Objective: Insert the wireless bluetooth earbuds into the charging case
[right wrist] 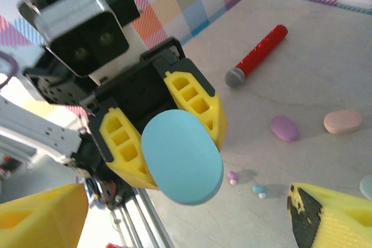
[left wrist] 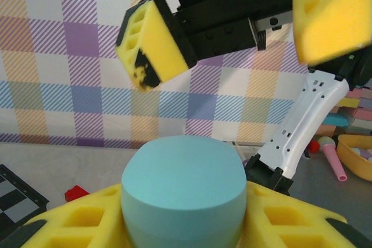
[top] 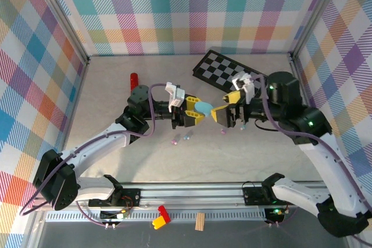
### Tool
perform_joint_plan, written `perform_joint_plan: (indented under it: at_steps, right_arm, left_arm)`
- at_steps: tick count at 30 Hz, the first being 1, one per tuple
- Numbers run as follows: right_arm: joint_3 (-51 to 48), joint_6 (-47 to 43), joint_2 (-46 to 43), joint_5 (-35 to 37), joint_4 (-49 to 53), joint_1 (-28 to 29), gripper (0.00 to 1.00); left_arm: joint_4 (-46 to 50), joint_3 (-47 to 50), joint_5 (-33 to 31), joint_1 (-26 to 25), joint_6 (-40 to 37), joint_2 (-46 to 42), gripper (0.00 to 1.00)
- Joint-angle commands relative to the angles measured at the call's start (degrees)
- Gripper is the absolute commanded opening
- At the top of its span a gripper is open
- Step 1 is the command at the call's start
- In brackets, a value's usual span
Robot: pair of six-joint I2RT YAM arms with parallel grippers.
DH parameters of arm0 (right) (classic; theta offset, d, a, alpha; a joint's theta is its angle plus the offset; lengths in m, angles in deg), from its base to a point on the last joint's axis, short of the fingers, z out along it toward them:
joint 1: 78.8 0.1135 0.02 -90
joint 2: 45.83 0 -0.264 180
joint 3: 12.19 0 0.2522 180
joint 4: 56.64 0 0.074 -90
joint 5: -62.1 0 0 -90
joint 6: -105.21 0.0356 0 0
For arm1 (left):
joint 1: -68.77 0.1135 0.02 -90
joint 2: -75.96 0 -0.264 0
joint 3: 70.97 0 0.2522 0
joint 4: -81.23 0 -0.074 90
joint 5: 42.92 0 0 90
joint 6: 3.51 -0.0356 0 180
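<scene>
The wireless bluetooth earbuds [top: 187,136] lie loose on the table [top: 116,97], below the two grippers and a little to their near side, touching neither. In the right wrist view a purple bud [right wrist: 233,176] and a pale blue bud [right wrist: 258,190] sit close together on the table under the left gripper's fingers. All are tiny glossy plastic pieces with rounded heads.

The left arm reaches in from its base with the elbow bent and the wrist level. The right arm curls round from the far right, so the two grippers face each other just apart above the table. The left gripper [top: 197,111] is clamped on the charging case [top: 204,107]. The case is a smooth, matte, pale blue pebble with rounded edges, and its free end sticks out past the ribbed yellow fingers [left wrist: 75,225] toward the right gripper [top: 224,107]. The right gripper's jaws stand wide apart with nothing between them, one yellow pad to each side of the case's end and clear of it.

Beyond the left gripper a black-and-white checkered board [top: 224,68] lies flat. Near the left arm on the table are a red glittery toy microphone [right wrist: 256,55] with a grey head, a pink case [right wrist: 343,121] and a purple case [right wrist: 284,128].
</scene>
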Motion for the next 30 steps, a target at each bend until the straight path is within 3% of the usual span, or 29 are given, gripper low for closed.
perform_joint_plan:
  at_steps: [1,7,15,22,26,30]
  right_arm:
    - [1.73,-6.86,2.64,5.51,4.56,2.12,0.89]
    - [3.08,-7.89,6.19,7.99,4.46,3.07,0.89]
    - [3.4,-3.56,6.76,17.96,0.88,2.97,0.89]
    - [3.66,-2.63,7.45,18.38,-1.93,1.82,0.89]
    - [3.39,-1.91,8.34,16.49,-3.14,0.32,0.89]
    - [0.94,-0.32,8.03,2.49,-6.58,-4.71,0.86]
  left_arm:
    - [2.3,-1.37,1.12,0.02,-1.09,-1.25,0.4]
    - [2.66,-1.93,1.12,0.03,-1.13,-1.29,0.4]
    - [2.55,-1.27,1.02,-0.02,-1.59,-1.13,0.4]
    - [1.97,-1.59,1.34,0.03,-2.11,-0.04,0.4]
    - [1.69,-2.16,2.06,0.03,-1.81,0.2,0.4]
    - [1.61,-2.26,2.2,0.15,-1.82,0.11,0.4]
